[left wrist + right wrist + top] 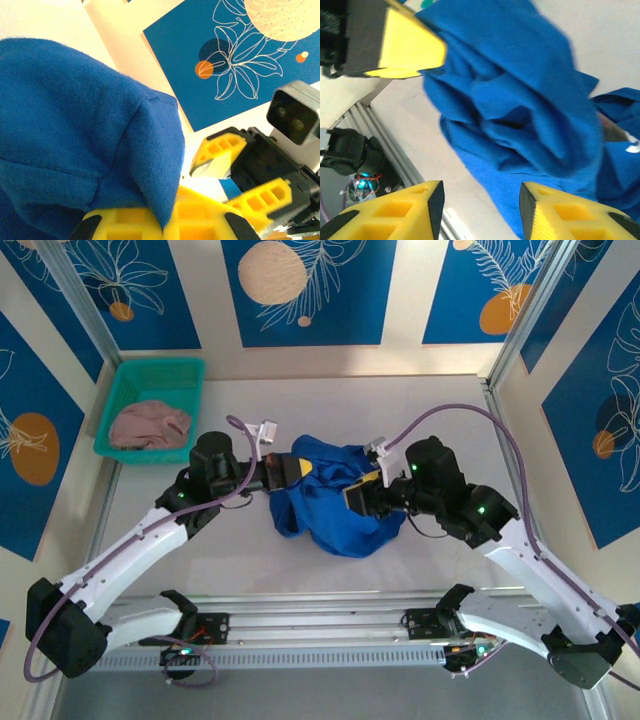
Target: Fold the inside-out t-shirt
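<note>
The inside-out t-shirt (330,508) is a crumpled royal-blue heap at the table's middle, between both arms. My left gripper (298,468) meets its left upper edge. In the left wrist view a fold of the t-shirt (75,135) is pinched between the yellow fingers of the left gripper (167,220), which is shut on it. My right gripper (352,495) is at the heap's right side. In the right wrist view the right gripper (481,205) stands open, with bare table and the cloth's edge (520,100) beyond the gap and nothing between the pads.
A green basket (150,390) at the back left holds a dusty-pink garment (148,425). A metal rail (320,625) runs along the near edge. Blue patterned wall panels (300,290) close off the back and sides.
</note>
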Robot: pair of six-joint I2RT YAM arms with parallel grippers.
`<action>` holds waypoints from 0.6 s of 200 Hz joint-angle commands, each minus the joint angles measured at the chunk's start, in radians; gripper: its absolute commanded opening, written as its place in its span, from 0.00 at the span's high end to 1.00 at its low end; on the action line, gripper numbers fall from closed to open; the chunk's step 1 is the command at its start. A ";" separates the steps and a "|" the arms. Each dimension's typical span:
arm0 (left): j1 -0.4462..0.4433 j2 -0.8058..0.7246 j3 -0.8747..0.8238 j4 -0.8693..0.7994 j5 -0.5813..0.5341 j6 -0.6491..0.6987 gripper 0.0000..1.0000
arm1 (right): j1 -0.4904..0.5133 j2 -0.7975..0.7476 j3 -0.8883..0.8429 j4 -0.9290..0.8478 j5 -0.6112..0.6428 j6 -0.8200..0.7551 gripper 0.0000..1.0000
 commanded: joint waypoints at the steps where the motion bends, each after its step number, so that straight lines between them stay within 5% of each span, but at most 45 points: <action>1: -0.005 0.002 0.035 0.012 0.006 0.018 1.00 | 0.044 0.025 -0.007 0.045 0.052 0.017 0.61; 120: -0.010 -0.008 0.036 0.008 0.035 0.042 1.00 | 0.001 0.227 0.015 0.181 0.075 0.161 0.53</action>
